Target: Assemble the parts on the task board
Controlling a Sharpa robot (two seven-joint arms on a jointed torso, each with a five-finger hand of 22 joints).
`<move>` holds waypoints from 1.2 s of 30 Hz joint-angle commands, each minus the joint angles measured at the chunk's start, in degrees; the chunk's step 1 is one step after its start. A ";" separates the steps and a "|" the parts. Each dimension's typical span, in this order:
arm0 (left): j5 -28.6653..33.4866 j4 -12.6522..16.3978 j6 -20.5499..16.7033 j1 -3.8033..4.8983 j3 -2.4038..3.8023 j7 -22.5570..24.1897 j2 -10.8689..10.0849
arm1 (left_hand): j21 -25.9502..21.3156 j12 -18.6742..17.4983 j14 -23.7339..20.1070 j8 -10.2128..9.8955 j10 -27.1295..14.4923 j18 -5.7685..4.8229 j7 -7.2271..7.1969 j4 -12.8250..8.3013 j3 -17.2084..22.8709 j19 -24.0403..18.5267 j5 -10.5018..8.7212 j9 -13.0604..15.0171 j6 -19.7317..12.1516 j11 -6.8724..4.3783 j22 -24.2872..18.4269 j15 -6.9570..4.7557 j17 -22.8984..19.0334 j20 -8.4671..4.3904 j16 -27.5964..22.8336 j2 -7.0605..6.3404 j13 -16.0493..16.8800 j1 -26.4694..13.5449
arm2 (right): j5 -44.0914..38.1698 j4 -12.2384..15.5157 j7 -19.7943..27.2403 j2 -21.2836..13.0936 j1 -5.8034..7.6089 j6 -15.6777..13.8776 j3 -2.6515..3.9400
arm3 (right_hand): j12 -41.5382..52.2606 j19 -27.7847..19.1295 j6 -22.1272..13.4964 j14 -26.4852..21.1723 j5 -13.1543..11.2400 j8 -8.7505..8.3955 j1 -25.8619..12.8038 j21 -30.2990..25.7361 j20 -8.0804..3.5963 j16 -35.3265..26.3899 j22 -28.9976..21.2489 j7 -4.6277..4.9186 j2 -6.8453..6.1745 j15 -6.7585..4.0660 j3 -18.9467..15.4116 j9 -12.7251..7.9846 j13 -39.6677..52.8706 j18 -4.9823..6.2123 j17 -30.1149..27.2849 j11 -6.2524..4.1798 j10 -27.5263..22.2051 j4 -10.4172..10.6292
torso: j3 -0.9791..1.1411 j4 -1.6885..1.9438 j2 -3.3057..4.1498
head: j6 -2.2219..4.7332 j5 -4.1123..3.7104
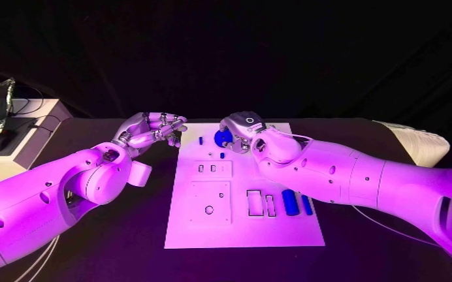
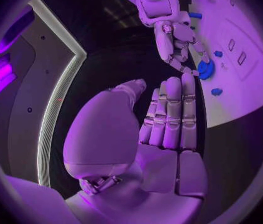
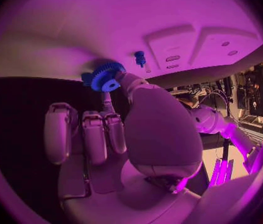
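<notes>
Task board [image 1: 247, 226] lies flat mid-table, white, with recessed slots; two blue parts [image 1: 296, 202] sit side by side near its right edge, close to the robot. Small blue pegs [image 1: 200, 140] stand toward the far end.

Right hand [image 1: 242, 132] at the board's far end — a blue gear [image 3: 107, 76] pinched at its fingertips, the other fingers curled in below. Whether the gear already sits on a post or hangs just above the surface, cannot tell; a small blue peg [image 3: 140, 58] stands just beside it.

Left hand [image 1: 151, 130] hovers off the board's far-left corner, holding nothing, fingers held together and loosely bent.

Risks, as judged:
- Grip looks to be on the gear's rim only — a slight twist could tip it, and it would jam on its post instead of sliding down.
- Nearby peg could be knocked by the curled fingers on release.
- Nothing visibly steadies the board; a sideways push from the right hand may shift it, since the left hand isn't bracing.
</notes>
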 commanded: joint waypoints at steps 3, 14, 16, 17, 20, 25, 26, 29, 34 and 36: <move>-0.16 0.28 1.05 0.04 0.05 0.09 0.00 | 0.32 0.16 -0.46 -0.24 -0.29 0.69 0.10 -0.12 0.09 -0.48 -0.16 0.05 -0.19 0.06 0.05 -0.03 -0.03 -0.06 0.24 0.34 0.05 0.01 | -1.20 -0.54 -0.31 0.28 -0.04 -0.11 0.00 | 0.12 0.22 0.01 6.06 -0.16 -0.48 -0.04 0.09 -0.29 0.24 2.68 0.04 -0.45 -0.18 0.41 -0.01 15.07 -0.92 15.08 -0.20 5.85 0.06 | -0.01 -0.05 -0.02 | 0.01 0.03; -0.19 0.31 1.07 0.04 0.05 -0.01 -0.04 | 0.32 0.16 -0.46 -0.24 -0.29 0.69 0.10 -0.12 0.09 -0.48 -0.16 0.05 -0.19 0.06 0.05 -0.03 -0.03 -0.06 0.24 0.34 0.05 0.01 | -0.23 -1.48 0.11 0.76 -0.04 1.85 0.00 | 0.12 0.02 -0.60 6.06 -0.63 -1.16 -0.60 -0.23 -0.17 0.24 2.43 0.31 -0.92 0.00 0.51 -0.22 15.07 -0.85 15.08 0.02 5.85 0.20 | 0.03 -0.02 -0.07 | -0.14 0.00; -0.20 0.31 1.10 0.04 0.05 -0.05 -0.04 | 0.32 0.16 -0.46 -0.24 -0.29 0.69 0.10 -0.12 0.09 -0.48 -0.16 0.05 -0.19 0.06 0.05 -0.03 -0.03 -0.06 0.24 0.34 0.05 0.01 | 0.06 -1.59 0.33 0.81 -0.05 1.98 0.00 | -0.05 -0.10 -0.95 6.04 -0.82 -1.54 -1.04 -0.44 -0.07 0.23 2.26 0.46 -1.16 0.12 0.43 -0.33 14.88 -0.81 15.00 0.17 5.66 0.39 | 0.03 -0.04 -0.07 | -0.12 0.01; -0.21 0.31 1.12 0.04 0.05 -0.07 -0.03 | 0.32 0.16 -0.46 -0.24 -0.29 0.69 0.10 -0.12 0.09 -0.48 -0.16 0.05 -0.19 0.06 0.05 -0.03 -0.03 -0.06 0.24 0.34 0.05 0.01 | 0.27 -1.64 0.49 0.83 -0.05 2.09 0.00 | -0.26 -0.13 -1.21 6.04 -1.02 -1.79 -1.36 -0.49 0.00 0.22 2.24 0.57 -1.34 0.22 0.28 -0.40 14.65 -0.80 15.00 0.26 5.43 0.54 | 0.03 -0.04 -0.07 | -0.12 0.01; -0.25 0.26 1.16 0.04 0.05 -0.10 0.01 | 0.32 0.16 -0.46 -0.24 -0.29 0.69 0.10 -0.12 0.09 -0.48 -0.16 0.05 -0.19 0.06 0.05 -0.03 -0.03 -0.06 0.24 0.34 0.05 0.01 | 0.92 -1.73 0.87 0.87 -0.05 2.58 0.00 | -0.62 -0.16 -2.41 6.06 -2.37 -2.96 -2.04 -0.56 0.28 0.24 2.29 0.86 -1.62 0.50 -0.39 -0.71 14.26 -0.80 15.08 0.55 5.04 0.98 | 0.03 -0.05 -0.07 | -0.13 0.04; -0.28 0.16 1.18 0.04 0.05 -0.12 0.03 | 0.42 0.19 -0.50 -0.25 -0.31 0.70 0.10 -0.10 0.07 -0.58 -0.18 0.09 -0.19 0.07 0.11 -0.02 -0.05 -0.04 0.28 0.32 0.09 -0.08 | 1.85 -1.82 1.19 0.69 -0.05 3.50 0.00 | -0.94 -0.17 -2.63 6.06 -2.48 -3.75 -3.70 -0.60 0.54 0.24 2.38 1.06 -1.59 0.76 -1.97 -0.77 13.93 -0.79 15.08 0.76 4.70 2.36 | 0.02 -0.04 -0.08 | -0.22 -0.01; -0.29 0.14 1.18 0.04 0.05 -0.13 0.02 | 0.42 0.19 -0.50 -0.25 -0.31 0.70 0.10 -0.10 0.07 -0.58 -0.18 0.09 -0.19 0.07 0.11 -0.02 -0.05 -0.04 0.28 0.32 0.09 -0.08 | 2.06 -1.83 1.25 0.62 -0.05 3.67 0.00 | -1.01 -0.16 -2.61 6.06 -1.92 -4.05 -4.54 -0.61 0.64 0.24 2.44 1.09 -1.44 0.82 -2.82 -0.75 13.86 -0.79 15.08 0.80 4.63 3.20 | 0.02 -0.06 -0.08 | -0.24 -0.01; -0.29 0.12 1.19 0.04 0.05 -0.16 -0.01 | 0.43 0.19 -0.51 -0.25 -0.32 0.70 0.11 -0.09 0.06 -0.60 -0.18 0.10 -0.20 0.07 0.12 -0.02 -0.06 -0.04 0.29 0.33 0.10 -0.10 | 2.63 -1.85 1.40 0.44 -0.04 4.06 0.00 | -1.03 -0.15 -2.44 6.06 -1.29 -4.43 -5.77 -0.64 0.70 0.24 2.52 1.08 -0.97 0.86 -4.09 -0.68 13.85 -0.78 15.08 0.81 4.61 4.67 | 0.03 -0.06 -0.05 | -0.26 0.06; -0.29 0.05 1.26 0.03 0.05 -0.23 0.00 | 0.49 0.21 -0.52 -0.26 -0.34 0.70 0.14 0.08 0.05 -0.67 -0.17 0.13 -0.20 0.10 0.16 0.01 -0.07 -0.02 0.33 0.45 0.13 -0.32 | 3.42 -1.85 1.59 0.17 -0.04 4.19 0.00 | -1.02 -0.13 -2.18 6.06 -0.64 -4.67 -7.07 -0.66 0.71 0.24 2.59 1.04 -0.19 0.85 -4.89 -0.57 13.87 -0.78 15.08 0.79 4.63 5.73 | 0.03 -0.02 -0.07 | -0.33 0.01; -0.30 0.03 1.27 0.03 0.05 -0.24 0.03 | 0.49 0.21 -0.52 -0.26 -0.34 0.70 0.14 0.08 0.05 -0.67 -0.17 0.13 -0.20 0.10 0.16 0.01 -0.07 -0.02 0.33 0.45 0.13 -0.32 | 3.54 -1.83 1.56 0.11 -0.04 4.05 0.00 | -0.97 -0.10 -2.04 6.06 -0.51 -4.67 -7.26 -0.61 0.71 0.24 2.66 1.01 0.07 0.84 -4.93 -0.53 13.92 -0.80 15.08 0.77 4.67 5.77 | 0.03 -0.02 -0.07 | -0.33 0.01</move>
